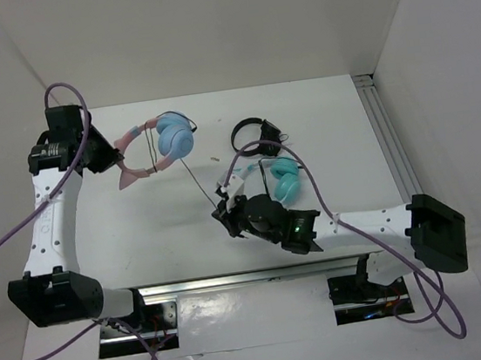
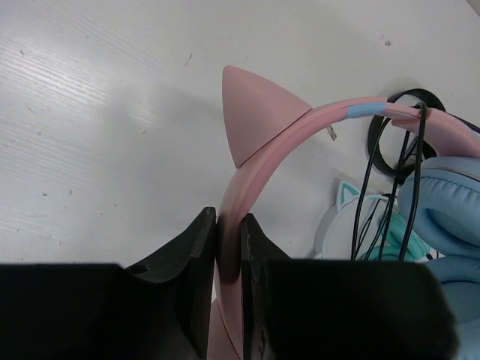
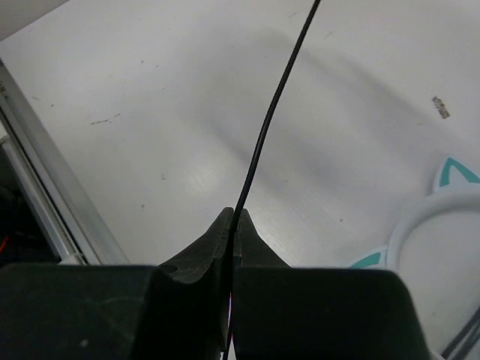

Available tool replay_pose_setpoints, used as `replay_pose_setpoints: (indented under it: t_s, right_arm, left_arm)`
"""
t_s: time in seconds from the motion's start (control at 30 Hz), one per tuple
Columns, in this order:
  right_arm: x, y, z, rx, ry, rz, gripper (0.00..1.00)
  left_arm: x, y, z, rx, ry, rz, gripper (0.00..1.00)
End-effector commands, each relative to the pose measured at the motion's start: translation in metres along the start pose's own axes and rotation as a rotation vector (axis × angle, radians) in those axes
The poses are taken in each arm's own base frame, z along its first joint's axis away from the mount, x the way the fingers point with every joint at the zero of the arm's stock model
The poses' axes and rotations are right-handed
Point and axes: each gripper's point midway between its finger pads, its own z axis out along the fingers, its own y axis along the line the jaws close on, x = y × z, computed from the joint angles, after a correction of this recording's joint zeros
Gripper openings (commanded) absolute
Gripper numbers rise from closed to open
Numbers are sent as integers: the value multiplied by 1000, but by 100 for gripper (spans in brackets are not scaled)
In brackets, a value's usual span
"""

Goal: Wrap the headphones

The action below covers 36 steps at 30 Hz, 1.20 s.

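two grips on the headphones (image 1: 174, 137)
left fingers (image 2: 191, 259) clamp the pink headband (image 2: 255, 169), right fingers (image 3: 208, 259) pinch the black cable (image 3: 262, 142) near the headphones.

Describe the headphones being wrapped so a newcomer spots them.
At the white table's far left, find the left gripper. It clamps the pink cat-eared headband of the headphones, which have light blue cups. The teal-and-white pair and black pair lie apart, rightward.
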Motion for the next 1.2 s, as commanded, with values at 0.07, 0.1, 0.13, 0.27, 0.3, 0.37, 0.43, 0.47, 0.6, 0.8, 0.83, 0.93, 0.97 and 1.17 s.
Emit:
replay_pose_setpoints:
  t_s: [0.07,0.1,0.13,0.27,0.3,0.37,0.43,0.47,0.6,0.8,0.83,0.93,0.97,1.17]
  right_arm:
    - [1,49,10,-93,49,-54,0]
    - [-1,61,11,-123,48,-57,0]
    - [-8,71,17,-143,44,-72,0]
    - [-15,85,27,-161,45,-113,0]
    - [-17,86,29,-161,43,-113,0]
    - [-22,89,33,-161,44,-124,0]
    - [-29,90,38,-176,36,-128,0]
    - [-34,91,40,-177,31,-138,0]
    - [-43,81,53,-162,48,-183,0]
    - [-51,61,67,-127,85,-267,0]
    - [-54,56,68,-119,87,-291,0]
    - [-54,49,68,-120,103,-355,0]
    - [-52,42,68,-109,117,-367,0]
    - [-64,25,66,-95,136,-458,0]
  left_arm:
    - [-40,-15,18,96,-124,-136,0]
    - [-42,-17,18,101,-131,-135,0]
    - [-40,-15,20,96,-124,-136,0]
    - [-32,-13,29,107,-107,-124,0]
    - [-28,-14,28,111,-102,-104,0]
    - [-25,-13,31,102,-127,-72,0]
    - [-12,-15,32,95,-130,-37,0]
    - [-10,-12,36,73,-137,-32,0]
    - [1,-16,36,54,-175,26,0]
    - [-5,-26,23,36,-277,104,0]
    - [-3,-25,20,30,-287,127,0]
    - [-3,-32,12,45,-332,185,0]
    - [1,-32,11,54,-336,201,0]
    - [11,-47,5,53,-381,325,0]
